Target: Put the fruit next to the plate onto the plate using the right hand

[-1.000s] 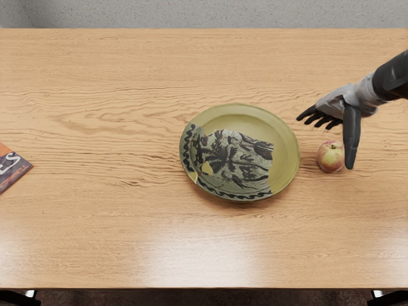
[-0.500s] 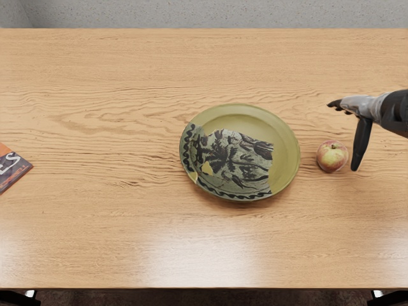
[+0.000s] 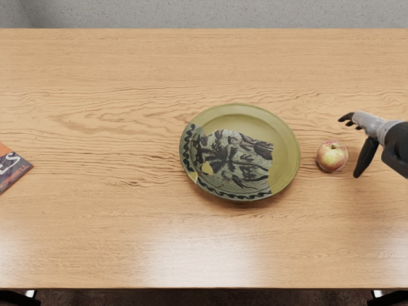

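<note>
The open, empty right hand [image 3: 371, 129] hangs over the wood table [image 3: 127, 83], apple [image 3: 332, 156] just beside it, plate [image 3: 287, 150] past that.

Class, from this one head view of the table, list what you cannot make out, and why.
- Red-and-dark printed booklet: head view, cut off by the left edge; lettering unreadable.
- Right hand: head view, its arm cut by the right edge.
- Round red-yellow apple: head view, underside hidden by the apple itself.
- Left hand: outside the head view.
</note>
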### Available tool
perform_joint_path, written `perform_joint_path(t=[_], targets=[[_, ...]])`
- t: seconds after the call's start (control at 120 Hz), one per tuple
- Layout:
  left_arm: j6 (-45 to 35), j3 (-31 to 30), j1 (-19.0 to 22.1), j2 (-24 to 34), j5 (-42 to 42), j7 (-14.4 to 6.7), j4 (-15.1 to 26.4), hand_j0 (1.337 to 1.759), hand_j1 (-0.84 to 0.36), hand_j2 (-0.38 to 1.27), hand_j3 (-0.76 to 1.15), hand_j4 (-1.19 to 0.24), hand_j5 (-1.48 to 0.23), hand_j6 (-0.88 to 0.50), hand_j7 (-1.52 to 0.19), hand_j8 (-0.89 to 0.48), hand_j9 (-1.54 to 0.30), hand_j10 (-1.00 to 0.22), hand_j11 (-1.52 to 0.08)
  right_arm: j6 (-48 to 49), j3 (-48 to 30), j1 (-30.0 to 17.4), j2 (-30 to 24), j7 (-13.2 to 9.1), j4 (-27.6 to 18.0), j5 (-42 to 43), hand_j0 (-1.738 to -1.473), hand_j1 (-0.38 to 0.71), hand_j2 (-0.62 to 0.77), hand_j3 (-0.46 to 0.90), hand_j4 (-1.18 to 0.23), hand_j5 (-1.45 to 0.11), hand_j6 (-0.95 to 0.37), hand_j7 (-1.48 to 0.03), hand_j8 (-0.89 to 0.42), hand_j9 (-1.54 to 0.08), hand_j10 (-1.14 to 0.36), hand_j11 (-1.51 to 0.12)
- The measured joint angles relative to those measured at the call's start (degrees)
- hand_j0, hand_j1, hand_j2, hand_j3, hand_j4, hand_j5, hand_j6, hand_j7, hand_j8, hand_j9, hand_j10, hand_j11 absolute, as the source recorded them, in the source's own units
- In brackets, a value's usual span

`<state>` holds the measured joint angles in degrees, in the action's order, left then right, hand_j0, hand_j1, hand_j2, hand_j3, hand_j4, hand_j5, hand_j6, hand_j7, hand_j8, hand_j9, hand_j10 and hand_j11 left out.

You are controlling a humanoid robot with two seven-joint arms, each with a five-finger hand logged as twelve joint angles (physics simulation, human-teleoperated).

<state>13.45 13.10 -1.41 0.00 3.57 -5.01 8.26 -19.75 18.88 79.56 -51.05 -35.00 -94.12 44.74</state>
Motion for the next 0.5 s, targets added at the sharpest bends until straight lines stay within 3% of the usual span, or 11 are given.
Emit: perform_joint_path(t=[0.5], targets=[[0.0, 0.1, 0.4, 0.0, 0.0, 0.0, 0.0, 1.658, 0.35, 0.00, 0.00, 0.00, 0.00, 0.00, 0.00, 0.00, 0.00, 0.00, 0.00, -10.3, -0.1, -6.6, 3.5, 0.0, 0.0, 8.0, -1.658, -0.08, -0.04, 0.00, -0.23, -0.29, -0.23, -0.29, -0.23, -0.29, -0.23, -0.29]])
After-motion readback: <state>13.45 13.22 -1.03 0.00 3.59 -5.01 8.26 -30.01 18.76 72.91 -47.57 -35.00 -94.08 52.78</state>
